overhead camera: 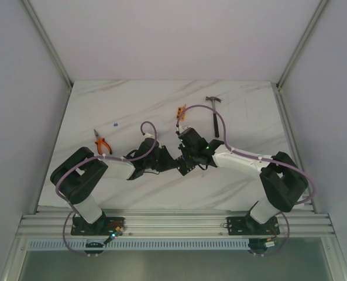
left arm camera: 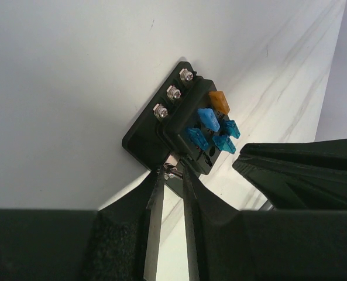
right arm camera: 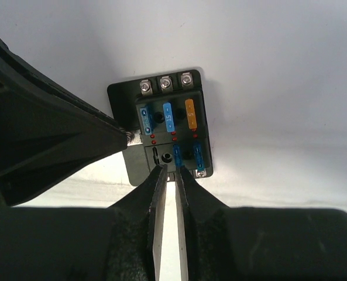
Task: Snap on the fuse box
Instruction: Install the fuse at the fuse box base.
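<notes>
The fuse box (left arm camera: 182, 122) sits on the white marble worktop (overhead camera: 132, 99), fuses facing up, left of the hammer (overhead camera: 215, 115) and nearer the arm bases. The left pincer (left arm camera: 172, 171) is pinched on a metal terminal (right arm camera: 133, 138) at the box's side. The right pincer (right arm camera: 172, 168) is narrowed at the box's edge by a blue fuse (right arm camera: 177, 157). Whether it grips cannot be told.
</notes>
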### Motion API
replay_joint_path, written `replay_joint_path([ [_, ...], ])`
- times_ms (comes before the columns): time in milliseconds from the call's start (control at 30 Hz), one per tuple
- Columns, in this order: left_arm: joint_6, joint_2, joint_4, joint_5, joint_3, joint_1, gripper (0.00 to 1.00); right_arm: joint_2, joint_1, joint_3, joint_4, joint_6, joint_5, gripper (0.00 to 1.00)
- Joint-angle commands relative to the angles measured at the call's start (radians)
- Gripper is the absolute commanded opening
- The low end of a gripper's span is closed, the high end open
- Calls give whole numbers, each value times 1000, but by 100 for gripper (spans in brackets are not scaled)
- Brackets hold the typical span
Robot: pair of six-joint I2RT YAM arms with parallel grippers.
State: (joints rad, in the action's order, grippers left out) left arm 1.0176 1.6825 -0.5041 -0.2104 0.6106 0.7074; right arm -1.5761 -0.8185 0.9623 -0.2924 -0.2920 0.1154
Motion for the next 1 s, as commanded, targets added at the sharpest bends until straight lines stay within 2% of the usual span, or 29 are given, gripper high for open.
replay_joint_path([
  [0,-31,1,51,34,18,5,28,9,7,48,-16,25,11,19],
  [967,-36,-8,58,35,20,4,28,-77,18,79,-44,63,18,16],
])
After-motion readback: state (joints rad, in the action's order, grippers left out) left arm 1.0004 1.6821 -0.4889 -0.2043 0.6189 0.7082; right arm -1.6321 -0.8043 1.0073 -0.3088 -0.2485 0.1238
